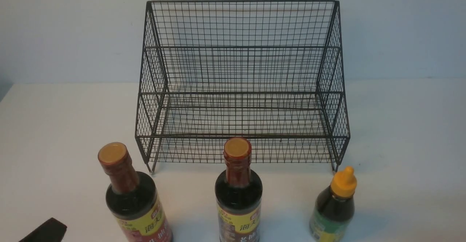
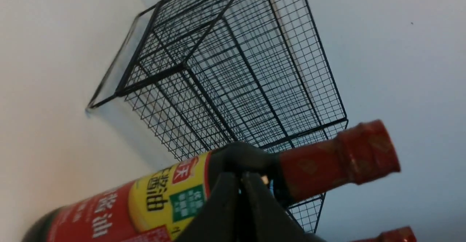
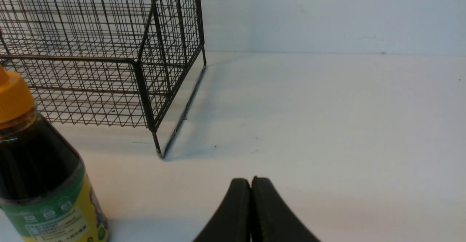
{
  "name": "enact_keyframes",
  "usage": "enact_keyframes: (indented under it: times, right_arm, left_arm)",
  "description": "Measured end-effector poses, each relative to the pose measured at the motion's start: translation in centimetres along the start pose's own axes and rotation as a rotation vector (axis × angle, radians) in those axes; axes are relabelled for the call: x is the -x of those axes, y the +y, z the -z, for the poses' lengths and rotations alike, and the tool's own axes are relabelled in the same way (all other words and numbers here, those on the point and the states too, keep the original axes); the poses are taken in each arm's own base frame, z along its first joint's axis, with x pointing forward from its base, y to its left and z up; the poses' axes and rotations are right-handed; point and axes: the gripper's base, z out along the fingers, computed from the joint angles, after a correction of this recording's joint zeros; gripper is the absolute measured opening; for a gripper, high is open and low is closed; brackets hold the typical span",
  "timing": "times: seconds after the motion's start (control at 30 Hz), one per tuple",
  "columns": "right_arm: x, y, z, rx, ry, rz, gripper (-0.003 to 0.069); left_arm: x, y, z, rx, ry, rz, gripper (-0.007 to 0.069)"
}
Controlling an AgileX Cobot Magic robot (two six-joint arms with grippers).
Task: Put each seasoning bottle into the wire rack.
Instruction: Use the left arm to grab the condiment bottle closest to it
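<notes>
Left gripper [image 2: 244,183] and right gripper [image 3: 252,187] both have their fingers together. Nearer the camera than the black wire rack [image 1: 242,92] stand three dark bottles: a red-necked one [image 1: 136,202] left of its centre, another red-necked one [image 1: 238,198] by its middle, and a short green-labelled one [image 1: 333,207] near its right foot. Their bases are cut off in the front view. The right gripper shows only in the right wrist view.

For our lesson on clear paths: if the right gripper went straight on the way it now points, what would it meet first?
The right gripper looks free to pass over the pale table, wide of the wire rack; it is low and nearly level.
</notes>
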Motion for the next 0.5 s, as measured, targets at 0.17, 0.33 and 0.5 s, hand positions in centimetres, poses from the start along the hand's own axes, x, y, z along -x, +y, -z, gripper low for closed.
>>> enact_keyframes:
  times: [0.17,0.33,0.5]
  right_arm:
    - [0.0,0.0,0.0,0.0,0.0,0.0,-0.0015]
    - [0.0,0.0,0.0,0.0,0.0,0.0,-0.0015]
    - [0.0,0.0,0.0,0.0,0.0,0.0,-0.0015]
  left_arm:
    - [2.1,-6.7,1.9,-0.179,-0.016,-0.447,-0.0005]
    - [3.6,-10.5,1.3,-0.205,0.029,-0.753,0.0018]
    - [3.6,-9.9,-2.6,-0.131,0.246,-0.93,0.0152]
